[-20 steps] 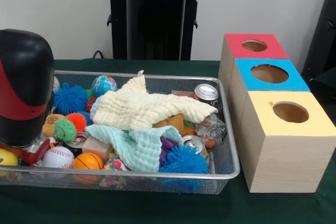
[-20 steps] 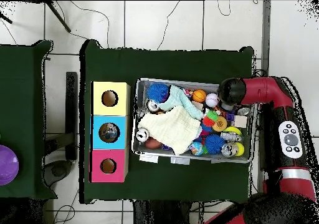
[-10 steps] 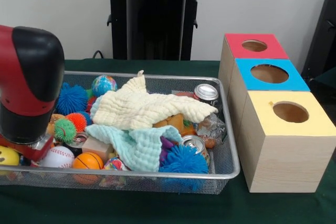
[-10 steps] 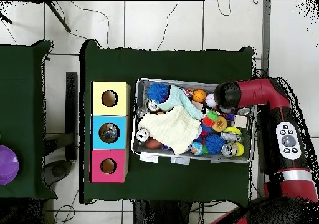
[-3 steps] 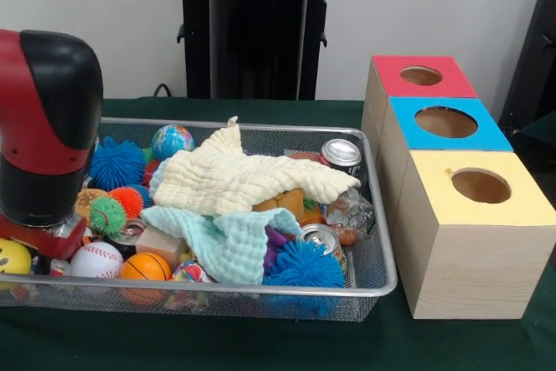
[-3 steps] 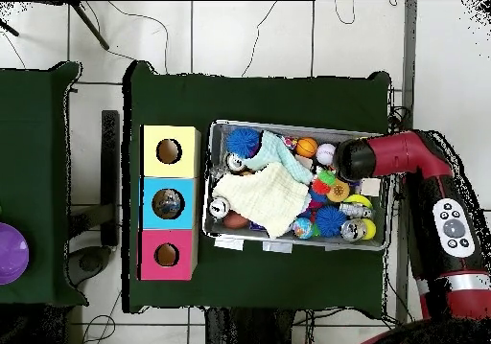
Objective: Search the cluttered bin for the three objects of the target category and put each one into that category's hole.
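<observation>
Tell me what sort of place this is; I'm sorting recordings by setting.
Most likely a robotics lab. A green-clothed table on a tiled floor carries a mesh bin of toys and cloths beside three wooden boxes with holes, with a red and black robot arm over the bin.

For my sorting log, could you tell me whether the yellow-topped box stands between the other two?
No, the blue-topped box is the middle one; the yellow-topped box stands at one end.

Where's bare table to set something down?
Green cloth between bin and the table's edge nearest the front camera; the strip along the bin's other long side, too. Inside the bin it's crowded: cloths, balls, cans. Arm covers one end.
</observation>
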